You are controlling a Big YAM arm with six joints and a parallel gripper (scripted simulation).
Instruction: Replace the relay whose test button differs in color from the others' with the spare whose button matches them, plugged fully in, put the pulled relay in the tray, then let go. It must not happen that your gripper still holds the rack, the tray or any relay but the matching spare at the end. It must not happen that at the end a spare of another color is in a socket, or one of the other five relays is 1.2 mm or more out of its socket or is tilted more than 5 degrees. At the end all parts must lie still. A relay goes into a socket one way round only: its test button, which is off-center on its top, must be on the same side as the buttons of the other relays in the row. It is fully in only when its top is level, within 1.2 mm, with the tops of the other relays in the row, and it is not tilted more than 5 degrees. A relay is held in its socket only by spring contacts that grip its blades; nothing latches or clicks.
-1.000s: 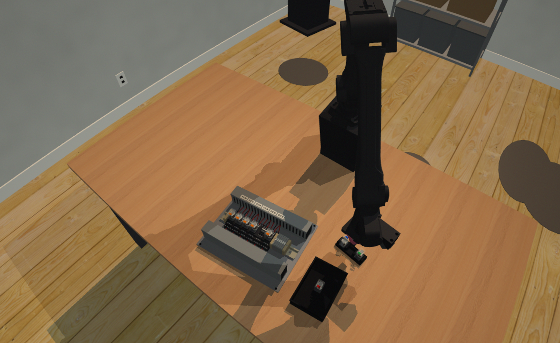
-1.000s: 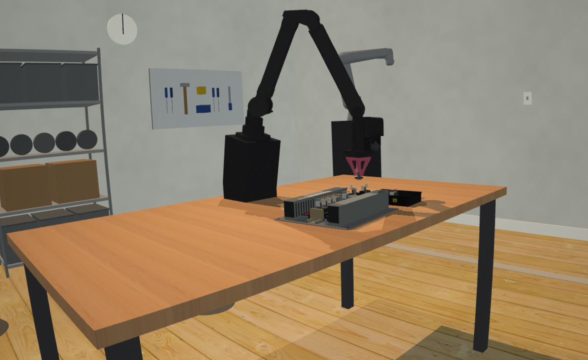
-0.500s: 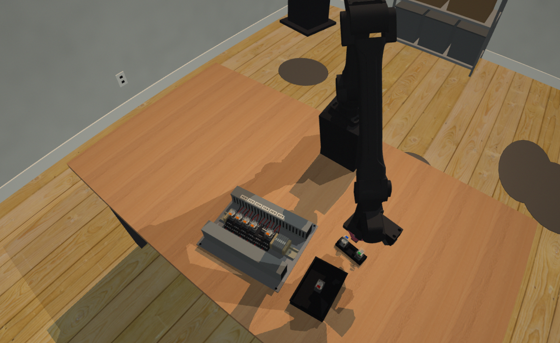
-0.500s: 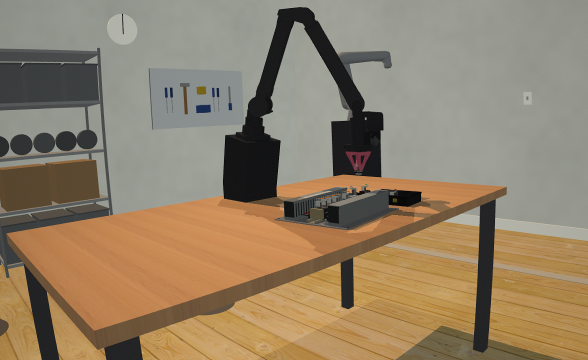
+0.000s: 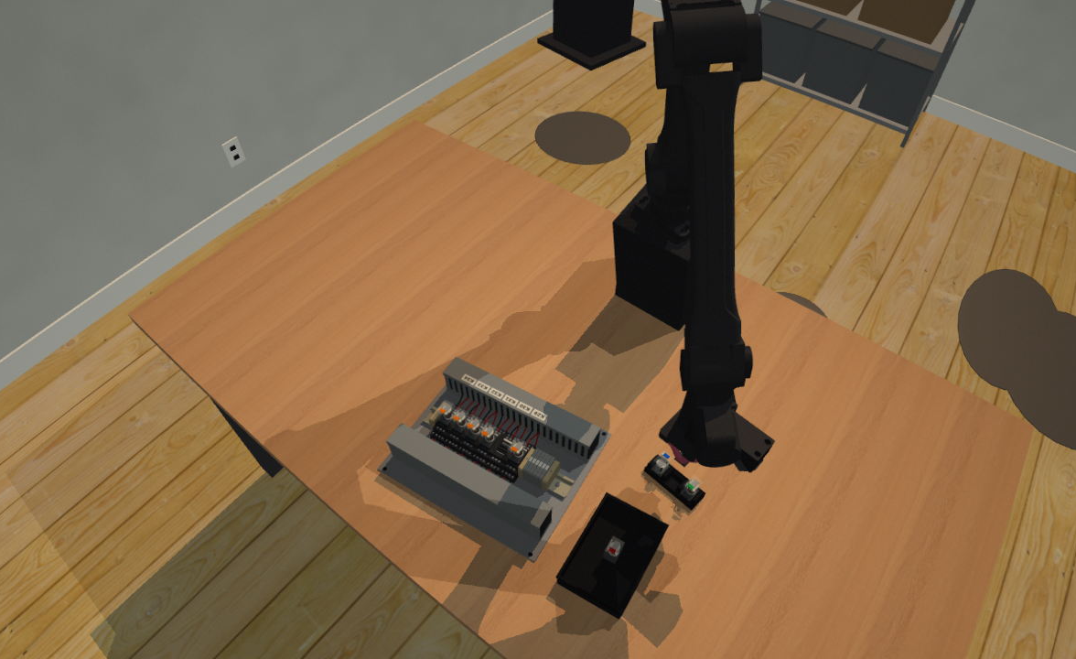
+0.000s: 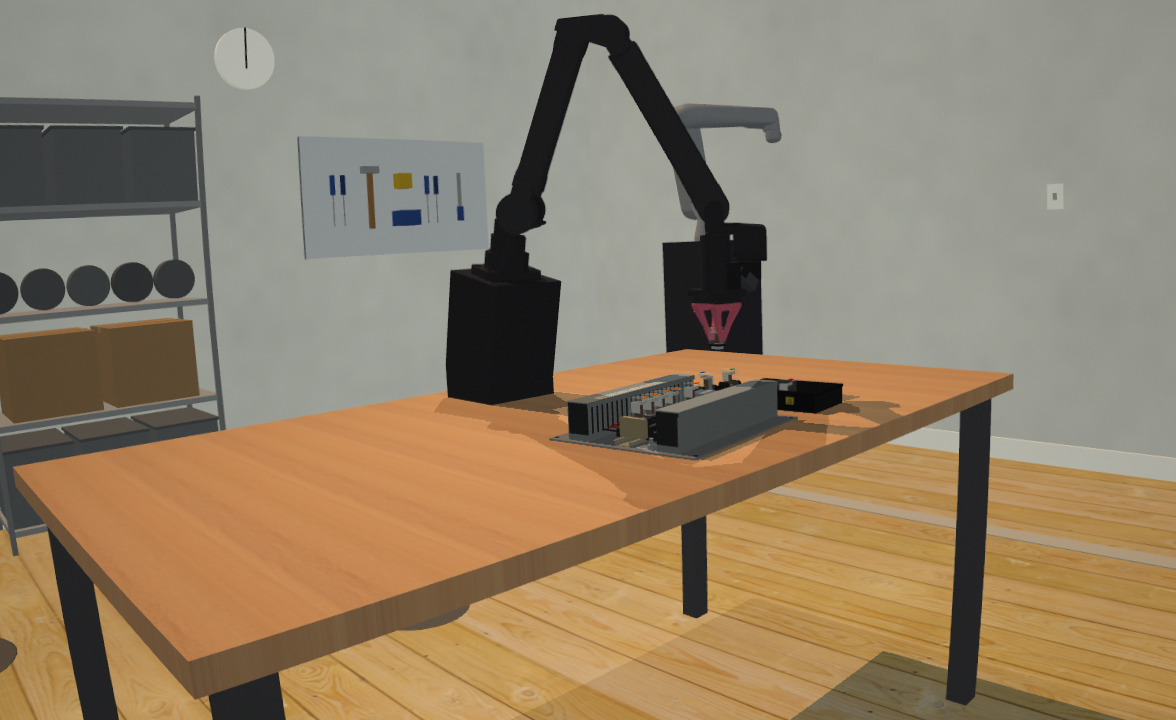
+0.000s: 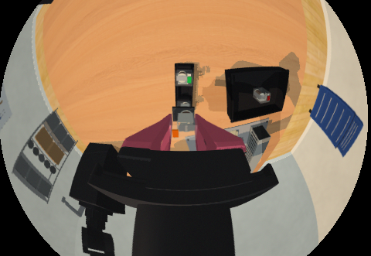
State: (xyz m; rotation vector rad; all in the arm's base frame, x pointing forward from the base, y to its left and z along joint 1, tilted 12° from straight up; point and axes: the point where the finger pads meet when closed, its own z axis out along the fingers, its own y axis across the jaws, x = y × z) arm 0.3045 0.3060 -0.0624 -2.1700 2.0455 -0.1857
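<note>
Top view for directions. Tool point(image 5: 679, 455) point(image 6: 716, 344) point(image 7: 183, 117) is clamped on the orange-button spare point(image 6: 716, 334) point(image 7: 185, 117), pink fingers either side. Spare is up off the rack point(image 5: 672, 481) point(image 6: 729, 385) point(image 7: 185, 93), not in a socket. Rack sits just below, middle slot vacant between the blue-button spare point(image 5: 661, 464) point(image 6: 706, 379) point(image 7: 185, 104) at the far-left end and the green-button spare point(image 5: 692, 488) point(image 6: 729, 374) point(image 7: 182, 77) at the near-right end. Wrist view mostly hides the blue one. Tray point(image 5: 595, 577) point(image 6: 820, 398) point(image 7: 239, 93) is near side of the rack, apart from it; pulled red-button relay point(image 5: 614, 548) point(image 6: 786, 385) point(image 7: 262, 94) lies inside. Relay panel point(image 5: 459, 467) point(image 6: 717, 416) point(image 7: 260, 141) is left of both. Its row holds five orange-button relays, four grouped left, one right, open socket point(image 5: 502, 442) between. Seating depth: can't tell at this scale. Rack, tray and panel all rest on the surface point(image 5: 853, 491) point(image 6: 350, 501) point(image 7: 135, 55).
</note>
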